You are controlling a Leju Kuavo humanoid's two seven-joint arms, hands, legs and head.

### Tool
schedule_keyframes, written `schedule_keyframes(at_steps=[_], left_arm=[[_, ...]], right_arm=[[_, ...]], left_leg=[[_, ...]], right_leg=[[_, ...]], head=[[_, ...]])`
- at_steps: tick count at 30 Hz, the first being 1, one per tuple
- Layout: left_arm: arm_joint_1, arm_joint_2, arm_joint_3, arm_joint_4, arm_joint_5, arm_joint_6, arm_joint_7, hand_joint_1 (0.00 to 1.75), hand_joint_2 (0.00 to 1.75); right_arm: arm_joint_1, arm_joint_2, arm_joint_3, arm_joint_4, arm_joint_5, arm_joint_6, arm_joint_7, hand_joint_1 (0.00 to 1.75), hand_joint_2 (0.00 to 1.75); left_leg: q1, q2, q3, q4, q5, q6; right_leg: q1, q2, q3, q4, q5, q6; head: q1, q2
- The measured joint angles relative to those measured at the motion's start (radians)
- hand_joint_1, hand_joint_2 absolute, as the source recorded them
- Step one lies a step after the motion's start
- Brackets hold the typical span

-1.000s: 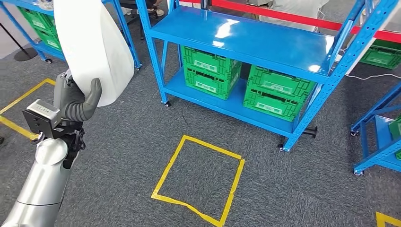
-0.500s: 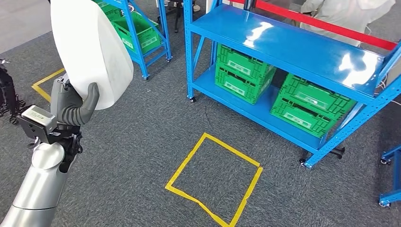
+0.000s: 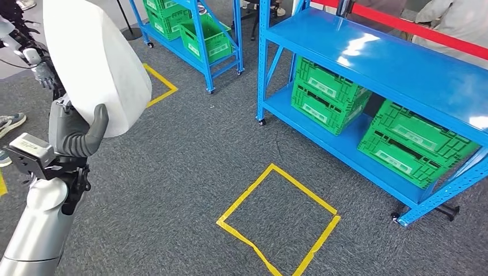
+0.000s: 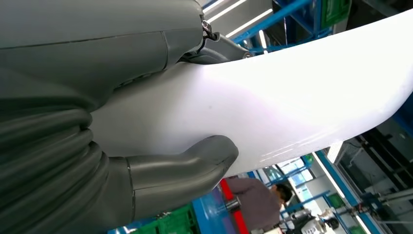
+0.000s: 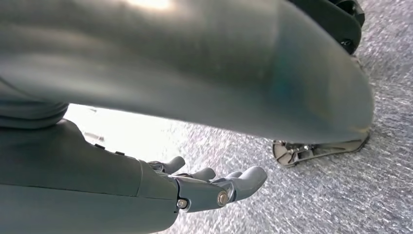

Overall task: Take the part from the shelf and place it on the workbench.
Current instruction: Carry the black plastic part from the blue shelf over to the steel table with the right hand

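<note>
The part (image 3: 95, 63) is a large, smooth white curved shell. My left hand (image 3: 77, 132) grips its lower edge and holds it upright at the left of the head view, well above the carpet. In the left wrist view the thumb (image 4: 185, 165) presses against the white part (image 4: 292, 97), and the other fingers are hidden behind it. My right hand (image 5: 209, 187) hangs over the grey carpet with its fingers stretched out and nothing in them.
A blue shelf (image 3: 374, 52) with green crates (image 3: 328, 95) on its lower level stands at the right. A second blue shelf (image 3: 195, 34) stands further back. A yellow tape square (image 3: 279, 218) marks the carpet. A person (image 3: 454, 20) stands behind the shelf, and a shoe (image 3: 11, 122) shows at the left.
The whole picture has shifted: the camera has turned left, so the shelf now lies further right. My left hand still holds the white part the same way.
</note>
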Motion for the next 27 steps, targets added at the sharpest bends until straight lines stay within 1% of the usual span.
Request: schedule_keyframes(at_steps=[1, 2, 3, 4, 5, 6, 7, 8, 9, 10, 11, 12, 13, 14, 15, 16, 17, 18, 19, 20, 21, 22, 23, 24, 25, 26, 27], left_arm=[[0.001, 0.000, 0.000, 0.001, 0.000, 0.000, 0.000, 1.75, 1.75], [0.001, 0.001, 0.000, 0.003, 0.000, 0.000, 0.000, 1.75, 1.75], [0.001, 0.002, 0.000, 0.006, 0.000, 0.000, 0.000, 1.75, 1.75], [0.000, 0.004, 0.000, 0.008, 0.001, 0.000, 0.000, 1.75, 1.75], [-0.003, 0.007, 0.000, 0.010, 0.002, -0.001, -0.001, 1.75, 1.75], [-0.008, 0.010, 0.000, 0.013, 0.004, -0.002, -0.003, 1.75, 1.75], [-0.015, 0.014, 0.000, 0.015, 0.006, -0.004, -0.005, 1.75, 1.75], [-0.022, 0.016, -0.001, 0.017, 0.009, -0.007, -0.007, 1.75, 1.75], [-0.030, 0.019, -0.001, 0.020, 0.012, -0.009, -0.009, 1.75, 1.75], [-0.037, 0.021, -0.002, 0.024, 0.015, -0.010, -0.010, 1.75, 1.75], [-0.043, 0.024, -0.004, 0.028, 0.020, -0.011, -0.010, 1.75, 1.75], [-0.050, 0.026, -0.005, 0.033, 0.025, -0.011, -0.011, 1.75, 1.75], [-0.059, 0.027, -0.007, 0.037, 0.031, -0.010, -0.012, 1.75, 1.75], [-0.067, 0.027, -0.009, 0.041, 0.039, -0.008, -0.014, 1.75, 1.75], [-0.074, 0.027, -0.011, 0.045, 0.045, -0.004, -0.016, 1.75, 1.75], [-0.078, 0.027, -0.013, 0.049, 0.051, -0.001, -0.017, 1.75, 1.75], [-0.078, 0.027, -0.015, 0.052, 0.056, 0.003, -0.018, 1.75, 1.75], [-0.078, 0.027, -0.016, 0.055, 0.059, 0.007, -0.019, 1.75, 1.75], [-0.078, 0.027, -0.017, 0.057, 0.061, 0.009, -0.020, 1.75, 1.75], [-0.078, 0.028, -0.018, 0.057, 0.063, 0.011, -0.021, 1.75, 1.75], [-0.079, 0.028, -0.019, 0.057, 0.064, 0.012, -0.022, 1.75, 1.75], [-0.080, 0.028, -0.020, 0.056, 0.066, 0.013, -0.023, 1.75, 1.75], [-0.082, 0.028, -0.022, 0.056, 0.067, 0.015, -0.023, 1.75, 1.75], [-0.085, 0.027, -0.023, 0.055, 0.067, 0.017, -0.021, 1.75, 1.75], [-0.088, 0.027, -0.025, 0.055, 0.067, 0.019, -0.020, 1.75, 1.75], [-0.089, 0.028, -0.027, 0.056, 0.067, 0.023, -0.018, 1.75, 1.75], [-0.091, 0.029, -0.028, 0.056, 0.067, 0.026, -0.018, 1.75, 1.75]], right_arm=[[0.001, 0.000, 0.000, 0.000, 0.000, 0.000, 0.000, 0.00, 0.00], [0.002, 0.000, 0.000, 0.000, -0.001, 0.000, 0.000, 0.00, 0.00], [0.003, 0.000, 0.001, 0.000, -0.002, 0.000, 0.001, 0.00, 0.00], [0.002, 0.000, 0.001, 0.000, -0.004, 0.000, 0.001, 0.00, 0.00], [0.001, 0.001, 0.001, 0.000, -0.005, 0.000, 0.001, 0.00, 0.00], [0.000, 0.001, 0.001, 0.000, -0.007, -0.001, 0.002, 0.00, 0.00], [-0.001, 0.002, 0.001, 0.000, -0.008, -0.001, 0.002, 0.00, 0.00], [-0.001, 0.002, 0.001, 0.000, -0.011, -0.002, 0.002, 0.00, 0.00], [-0.002, 0.003, 0.001, 0.000, -0.014, -0.002, 0.002, 0.00, 0.00], [-0.003, 0.003, 0.001, 0.000, -0.016, -0.002, 0.003, 0.00, 0.00], [-0.004, 0.004, 0.001, 0.000, -0.018, -0.002, 0.003, 0.00, 0.00], [-0.004, 0.004, 0.001, 0.000, -0.019, -0.002, 0.003, 0.00, 0.00], [-0.004, 0.004, 0.001, 0.000, -0.020, -0.002, 0.002, 0.00, 0.00], [-0.003, 0.004, 0.001, 0.000, -0.021, -0.002, 0.002, 0.00, 0.00], [-0.001, 0.004, 0.001, 0.000, -0.021, -0.001, 0.002, 0.00, 0.00], [0.001, 0.004, 0.001, 0.000, -0.021, -0.001, 0.002, 0.00, 0.00], [0.003, 0.004, 0.001, 0.000, -0.021, -0.001, 0.003, 0.00, 0.00], [0.005, 0.004, 0.001, 0.000, -0.021, 0.000, 0.003, 0.00, 0.00], [0.007, 0.004, 0.001, 0.000, -0.021, 0.000, 0.003, 0.00, 0.00], [0.008, 0.004, 0.001, 0.000, -0.021, 0.000, 0.003, 0.00, 0.00], [0.009, 0.004, 0.000, 0.000, -0.022, 0.000, 0.003, 0.00, 0.00], [0.009, 0.004, 0.000, 0.001, -0.022, 0.000, 0.003, 0.00, 0.00], [0.009, 0.004, 0.000, 0.001, -0.022, 0.000, 0.003, 0.00, 0.00], [0.008, 0.004, 0.000, 0.001, -0.023, 0.000, 0.002, 0.00, 0.00], [0.006, 0.005, 0.000, 0.001, -0.024, 0.000, 0.002, 0.00, 0.00], [0.004, 0.005, -0.001, 0.001, -0.025, 0.000, 0.002, 0.00, 0.00], [0.003, 0.005, -0.001, 0.001, -0.026, 0.000, 0.001, 0.00, 0.00]], left_leg=[[0.001, 0.011, -0.030, 0.068, -0.030, -0.003], [0.001, 0.014, -0.051, 0.117, -0.046, -0.005], [0.001, 0.016, -0.054, 0.132, -0.044, -0.005], [0.001, 0.020, -0.035, 0.104, -0.023, -0.004], [0.000, 0.030, 0.002, 0.042, 0.008, -0.001], [-0.004, 0.058, 0.044, -0.034, 0.032, 0.003], [-0.008, 0.080, 0.078, -0.095, 0.050, 0.011], [-0.013, 0.096, 0.099, -0.134, 0.058, 0.019], [-0.018, 0.102, 0.105, -0.150, 0.058, 0.026], [-0.019, 0.087, 0.103, -0.150, 0.061, 0.033], [-0.017, 0.074, 0.101, -0.152, 0.064, 0.039], [-0.014, 0.063, 0.100, -0.155, 0.068, 0.045], [-0.010, 0.051, 0.098, -0.158, 0.072, 0.051], [-0.007, 0.040, 0.097, -0.161, 0.076, 0.057], [-0.007, 0.028, 0.094, -0.161, 0.078, 0.060], [-0.006, 0.015, 0.091, -0.160, 0.079, 0.062], [-0.006, 0.001, 0.088, -0.158, 0.080, 0.062], [-0.006, -0.013, 0.086, -0.156, 0.080, 0.061], [-0.005, -0.028, 0.084, -0.153, 0.081, 0.060], [-0.004, -0.043, 0.083, -0.149, 0.081, 0.057], [-0.002, -0.057, 0.081, -0.145, 0.080, 0.054], [-0.001, -0.071, 0.078, -0.140, 0.079, 0.047], [-0.001, -0.082, 0.074, -0.137, 0.080, 0.040], [0.000, -0.094, 0.070, -0.137, 0.082, 0.031], [0.001, -0.105, 0.067, -0.140, 0.085, 0.022], [0.003, -0.113, 0.064, -0.144, 0.090, 0.015], [0.003, -0.103, 0.061, -0.143, 0.090, 0.010]], right_leg=[[0.002, -0.014, -0.001, 0.000, -0.001, -0.002], [0.003, -0.029, -0.001, 0.001, -0.001, -0.002], [0.004, -0.044, -0.001, 0.001, -0.002, -0.003], [0.005, -0.058, -0.001, 0.001, -0.003, -0.003], [0.005, -0.071, 0.001, 0.002, -0.004, -0.002], [0.008, -0.083, 0.003, 0.003, -0.006, 0.000], [0.011, -0.093, 0.004, 0.004, -0.009, 0.003], [0.014, -0.104, 0.005, 0.005, -0.010, 0.008], [0.016, -0.115, 0.007, 0.004, -0.012, 0.012], [0.017, -0.126, 0.008, 0.004, -0.012, 0.016], [0.017, -0.130, 0.009, 0.004, -0.014, 0.022], [0.015, -0.114, 0.008, 0.010, -0.020, 0.029], [0.013, -0.086, -0.001, 0.033, -0.036, 0.034], [0.010, -0.050, -0.021, 0.076, -0.063, 0.040], [0.008, -0.018, -0.052, 0.140, -0.095, 0.042], [0.007, -0.004, -0.088, 0.211, -0.126, 0.044], [0.006, 0.001, -0.118, 0.266, -0.142, 0.045], [0.006, 0.002, -0.133, 0.290, -0.140, 0.046], [0.004, 0.004, -0.127, 0.273, -0.117, 0.046], [0.002, 0.010, -0.103, 0.219, -0.081, 0.046], [-0.002, 0.032, -0.071, 0.149, -0.047, 0.045], [-0.004, 0.054, -0.044, 0.088, -0.023, 0.044], [-0.005, 0.071, -0.026, 0.048, -0.009, 0.043], [-0.004, 0.081, -0.019, 0.031, -0.007, 0.039], [-0.001, 0.072, -0.020, 0.031, -0.006, 0.034], [-0.001, 0.059, -0.019, 0.028, -0.003, 0.026], [0.000, 0.047, -0.018, 0.025, 0.000, 0.018]], head=[[-0.001, 0.000], [-0.001, 0.000], [-0.001, 0.000], [-0.001, 0.000], [-0.001, 0.000], [-0.001, 0.000], [-0.001, 0.000], [-0.001, 0.000], [0.000, 0.000], [0.000, 0.000], [0.000, 0.000], [0.000, 0.000], [0.001, 0.000], [0.003, 0.000], [0.005, 0.000], [0.007, 0.000], [0.008, 0.000], [0.008, 0.000], [0.008, 0.000], [0.008, 0.000], [0.008, 0.000], [0.008, 0.000], [0.009, 0.000], [0.009, 0.000], [0.009, 0.000], [0.009, 0.000], [0.008, 0.000]])
